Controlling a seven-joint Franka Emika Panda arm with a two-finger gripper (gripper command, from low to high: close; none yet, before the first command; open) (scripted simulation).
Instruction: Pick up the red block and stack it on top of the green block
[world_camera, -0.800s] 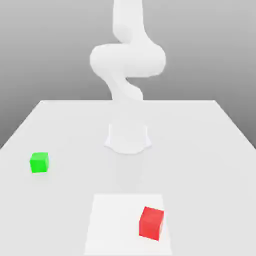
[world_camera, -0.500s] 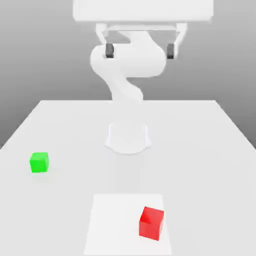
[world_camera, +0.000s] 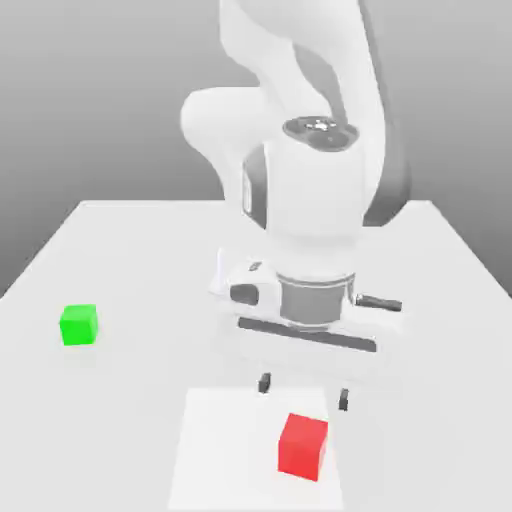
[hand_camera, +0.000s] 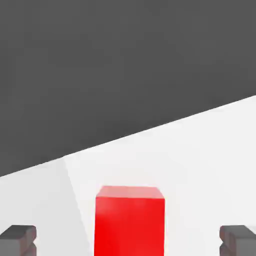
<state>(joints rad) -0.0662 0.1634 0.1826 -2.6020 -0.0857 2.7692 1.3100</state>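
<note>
Red block (world_camera: 303, 445) unmoved; tool (world_camera: 304, 391) (fingers apart) has descended close above it

White arm (world_camera: 300, 200), dark fingertips (world_camera: 264, 382)

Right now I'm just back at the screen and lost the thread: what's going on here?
A white robot arm has its open gripper poised above the red block, which sits on a paler square patch of the white table. Nothing is held. In the hand view the red cube lies between the two fingertips. The green block sits untouched at the exterior view's left.
</note>
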